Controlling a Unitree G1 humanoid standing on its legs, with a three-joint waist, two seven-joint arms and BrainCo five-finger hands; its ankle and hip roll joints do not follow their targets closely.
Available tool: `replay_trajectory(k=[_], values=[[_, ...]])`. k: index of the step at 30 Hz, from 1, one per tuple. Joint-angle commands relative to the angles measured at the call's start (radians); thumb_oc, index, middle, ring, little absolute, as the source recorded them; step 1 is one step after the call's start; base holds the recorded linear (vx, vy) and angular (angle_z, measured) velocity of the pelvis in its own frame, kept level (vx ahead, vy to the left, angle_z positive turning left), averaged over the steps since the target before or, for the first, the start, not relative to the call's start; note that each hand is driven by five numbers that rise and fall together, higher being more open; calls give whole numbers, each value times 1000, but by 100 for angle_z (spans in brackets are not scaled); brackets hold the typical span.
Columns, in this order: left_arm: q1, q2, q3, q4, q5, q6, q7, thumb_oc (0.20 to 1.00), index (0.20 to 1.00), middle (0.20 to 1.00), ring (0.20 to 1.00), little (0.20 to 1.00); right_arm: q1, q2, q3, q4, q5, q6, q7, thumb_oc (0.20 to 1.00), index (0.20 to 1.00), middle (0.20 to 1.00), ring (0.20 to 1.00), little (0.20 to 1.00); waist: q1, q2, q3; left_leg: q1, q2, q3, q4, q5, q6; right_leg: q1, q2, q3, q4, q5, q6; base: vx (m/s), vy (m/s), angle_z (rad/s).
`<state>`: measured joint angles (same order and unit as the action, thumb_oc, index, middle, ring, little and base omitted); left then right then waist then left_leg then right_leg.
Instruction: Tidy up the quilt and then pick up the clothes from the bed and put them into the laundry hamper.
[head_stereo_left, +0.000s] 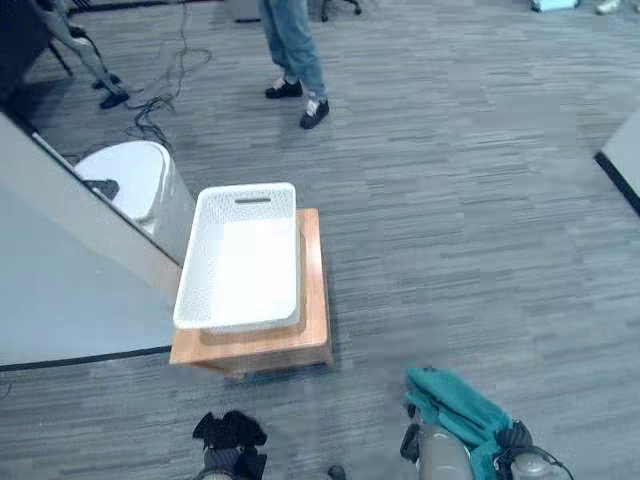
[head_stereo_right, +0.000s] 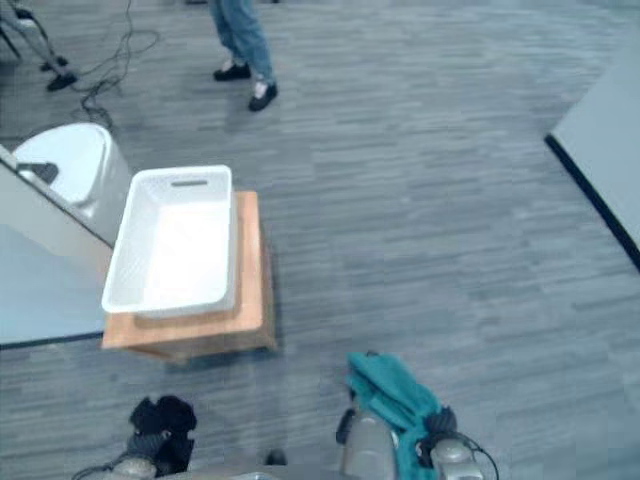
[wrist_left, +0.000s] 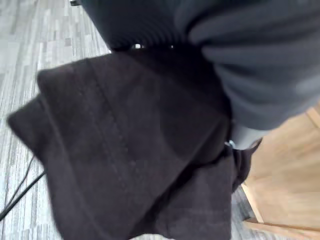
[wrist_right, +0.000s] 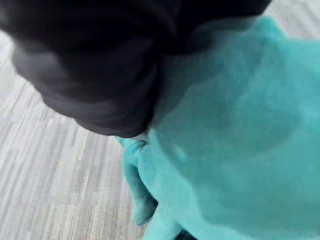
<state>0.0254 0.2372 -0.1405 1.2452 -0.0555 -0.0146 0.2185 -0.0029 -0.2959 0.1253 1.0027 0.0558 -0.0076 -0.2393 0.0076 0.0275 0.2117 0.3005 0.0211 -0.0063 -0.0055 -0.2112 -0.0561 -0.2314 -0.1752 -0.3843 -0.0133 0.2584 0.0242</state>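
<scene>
Left eye view: the white laundry hamper (head_stereo_left: 245, 258) sits empty on a low wooden stand (head_stereo_left: 315, 330), centre-left on the grey carpet (head_stereo_left: 480, 200). A white bin (head_stereo_left: 135, 180) stands at the hamper's 10 o'clock, beside a pale panel (head_stereo_left: 70, 290). A person's legs (head_stereo_left: 295, 60) are well beyond, at 12 o'clock. At the frame's 7 o'clock I carry a black garment (head_stereo_left: 228, 432) in my left hand (head_stereo_left: 222, 462); at 5 o'clock a teal garment (head_stereo_left: 460, 415) is bunched over my right hand (head_stereo_left: 515, 440). Both are held low and close to me, short of the hamper; my judgement is that this is the carry step, with the drop not yet made.

Right eye view: same layout. The hamper's open mouth faces up, handle slot (head_stereo_right: 188, 183) on the far wall, so release from above should work. The stand's near edge lies between me and the rim.

Left wrist view: black cloth drapes across everything past the dark cover and hides my fingers, so I cannot tell how the left hand is closed. The wooden stand shows just beside the cloth.

Right wrist view: teal cloth wraps past the cover with carpet below. Fingers are hidden; grip state is not readable.

Risk, as judgement: hanging folds could catch the hamper rim.
</scene>
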Motion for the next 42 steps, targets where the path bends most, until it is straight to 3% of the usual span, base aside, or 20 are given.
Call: replay_trajectory(k=[1,5,7,10,12,13,14,15,16,17,20,21,22,24,30,32,33,34,37,42], values=[[-43,30,19,7,30,-34,11,200,200,200,200,200,-47,-25,2,-36,-19,-25,5,200,200,200,200,200,20,-34,40,-78,71,18,44,-1,-37,82,-104,32,23,-155,209,746,-453,-13],[-40,21,39,-28,-8,-37,29,200,200,200,200,200,-105,-53,81,-46,-71,-35,17,200,200,200,200,200,95,-53,65,-296,84,43,395,144,-52,221,-53,-33,-40,-218,138,298,-238,-21],[-45,14,33,-33,-8,-35,33,200,200,200,200,200,-123,-50,114,-51,-88,-34,21,200,200,200,200,200,133,-69,68,-375,44,96,314,69,-17,280,-46,-68,-55,-258,131,313,-166,46],[-39,11,23,-44,-3,-34,35,200,200,200,200,200,-136,-48,134,-56,-101,-36,12,200,200,200,200,200,156,-55,52,-412,33,164,196,104,-12,328,-9,-95,-50,-310,129,215,-74,77],[-32,15,28,-41,-10,-25,37,200,200,200,200,200,-163,-43,135,-50,-102,-40,-5,200,200,200,200,200,169,-51,37,-457,44,326,137,180,-21,355,22,-146,-30,-354,125,246,-73,73],[-30,14,31,-30,-22,-20,28,200,200,200,200,200,-172,-31,138,-45,-103,-38,-3,200,200,200,200,200,176,-49,22,-420,45,364,84,181,-3,357,24,-173,19,-364,130,511,89,90],[-8,14,40,-9,-40,-16,20,200,200,200,200,200,-175,-18,145,-65,-118,-42,1,200,200,200,200,200,189,-44,6,-338,-11,306,14,152,44,332,-20,-220,256,-350,150,459,117,113],[-7,14,40,-9,-40,-16,20,200,200,200,200,200,-174,-18,145,-65,-118,-42,1,200,200,200,200,200,182,-47,9,-333,-20,300,8,153,49,331,-33,-224,275,-358,157,536,114,162],[3,21,42,14,-37,-9,33,200,200,200,200,200,-171,-5,136,-80,-118,-32,-1,200,200,200,200,200,154,-37,21,-285,-39,215,-38,150,78,252,-109,-194,484,-278,190,252,27,132],[6,24,52,26,-46,-10,36,200,200,200,200,200,-181,-4,139,-98,-114,-37,-3,200,200,200,200,200,135,-28,26,-262,-33,181,-69,162,73,184,-103,-119,530,-288,184,221,-42,193],[9,21,54,31,-57,-34,43,200,200,200,200,200,-192,-13,130,-167,-89,-50,-18,200,200,200,200,200,114,-19,33,-276,-8,57,-77,202,36,108,-18,81,324,-332,140,90,-228,197],[9,21,54,31,-57,-34,43,200,200,200,200,200,-192,-13,130,-167,-89,-50,-18,200,200,200,200,200,113,-18,32,-278,-7,56,-78,204,35,109,-16,79,318,-329,140,229,-369,212],[-2,31,41,29,-56,-46,50,200,200,200,200,200,-190,-38,101,-205,-62,-58,-40,200,200,200,200,200,72,-32,34,-280,-16,-63,-77,204,20,105,44,329,147,-321,142,246,-380,173],[-17,43,32,28,-60,-52,61,200,200,200,200,200,-171,-89,43,-250,-20,-59,-63,200,200,200,200,200,34,-57,42,-304,-25,-166,-64,199,7,137,80,546,90,-328,148,176,-375,233],[35,59,97,8,-76,-65,52,200,200,200,200,200,-137,-203,-50,-545,-68,-107,-75,200,200,200,200,200,38,-77,7,-333,32,-191,-82,210,-54,202,56,407,-57,-278,141,109,-318,199],[39,49,102,-4,-77,-70,48,200,200,200,200,200,-187,-296,-73,-662,-92,-133,-96,200,200,200,200,200,22,-85,21,-345,69,-18,-64,228,-55,232,35,330,-74,-282,150,-30,-135,36],[38,49,103,-4,-76,-70,48,200,200,200,200,200,-188,-297,-73,-662,-92,-133,-95,200,200,200,200,200,23,-85,19,-349,69,-17,-64,231,-55,228,35,330,-74,-279,150,-165,-108,62],[41,49,109,-11,-68,-68,42,200,200,200,200,200,-241,-352,-74,-753,-128,-133,-101,200,200,200,200,200,8,-98,26,-333,97,160,16,183,-42,228,22,271,-74,-278,147,-138,-79,82],[40,52,103,-17,-48,-63,36,200,200,200,200,200,-285,-401,-89,-817,-158,-132,-106,200,200,200,200,200,-4,-100,16,-315,91,225,82,134,-35,222,26,235,-74,-283,134,-125,-103,59],[64,72,74,-189,-72,-82,14,200,200,200,200,200,-349,-467,-103,-945,-172,-128,-92,200,200,200,200,200,-5,-77,-21,-267,118,259,-39,215,-56,257,35,147,-74,-292,128,35,-1,46]])
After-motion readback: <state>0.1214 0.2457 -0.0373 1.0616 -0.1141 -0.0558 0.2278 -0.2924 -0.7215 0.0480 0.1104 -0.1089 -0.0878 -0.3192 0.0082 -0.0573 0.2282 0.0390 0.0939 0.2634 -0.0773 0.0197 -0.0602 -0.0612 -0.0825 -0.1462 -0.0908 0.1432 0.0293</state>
